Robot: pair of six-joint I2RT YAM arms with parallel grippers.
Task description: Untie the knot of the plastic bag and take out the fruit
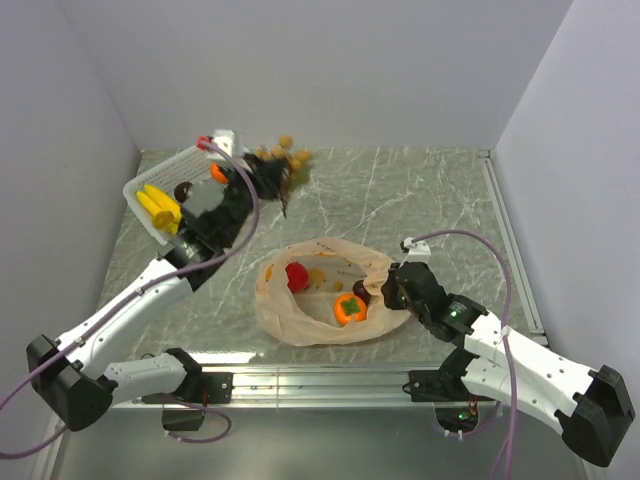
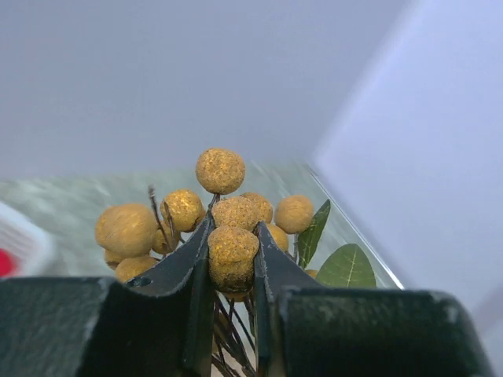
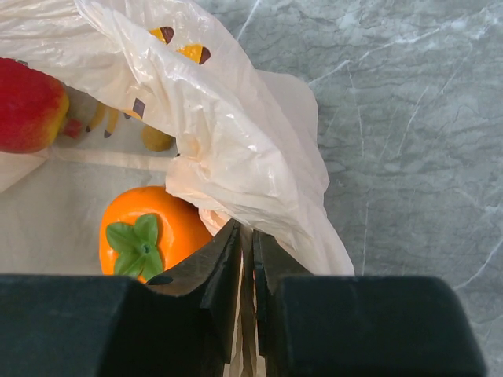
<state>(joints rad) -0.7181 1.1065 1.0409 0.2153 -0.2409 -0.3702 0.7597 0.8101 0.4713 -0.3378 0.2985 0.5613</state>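
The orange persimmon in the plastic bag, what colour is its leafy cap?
Green. The leafy cap of the round orange persimmon shows best in the right wrist view.

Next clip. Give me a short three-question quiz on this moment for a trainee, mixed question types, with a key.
1. True or false: the left gripper is shut on the bunch of small brown balls.
2. Which fruit lies in the plastic bag with the red apple? A bananas, B persimmon, C tangerine.
3. Fill in: the right gripper pinches the bag's ____.
Key: 1 true; 2 B; 3 edge.
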